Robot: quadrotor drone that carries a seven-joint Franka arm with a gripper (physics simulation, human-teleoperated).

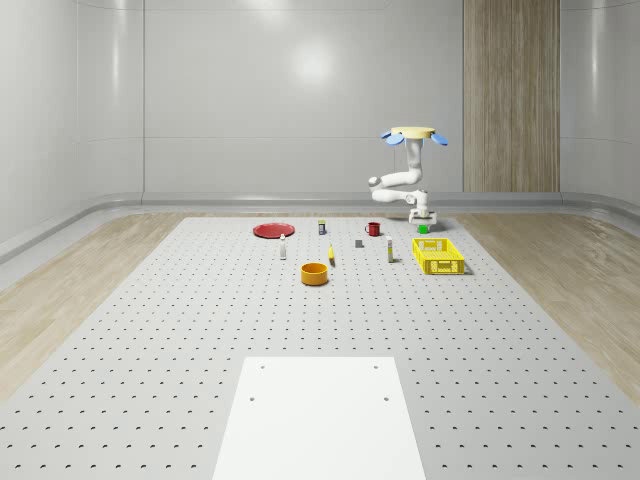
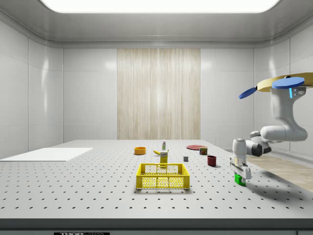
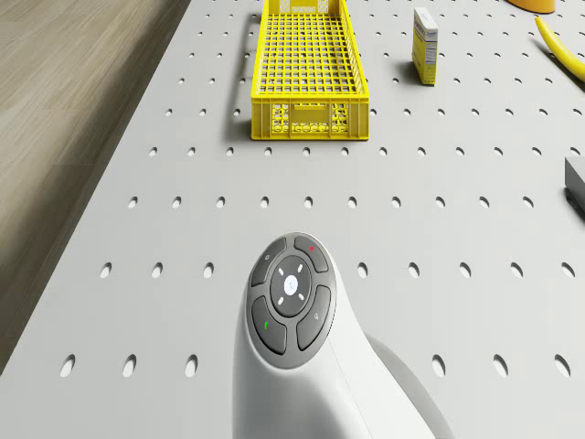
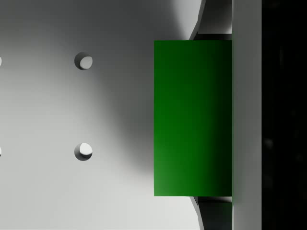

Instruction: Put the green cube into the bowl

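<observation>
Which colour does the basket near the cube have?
Yellow; the basket shows best in the drone view.

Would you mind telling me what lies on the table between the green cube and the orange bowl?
In the whole-scene view, a red mug, a small grey block and a banana lie between the green cube and the orange bowl.

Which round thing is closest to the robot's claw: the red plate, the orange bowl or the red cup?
The red cup. It stands just beside the gripper; the bowl and plate sit farther off.
</observation>
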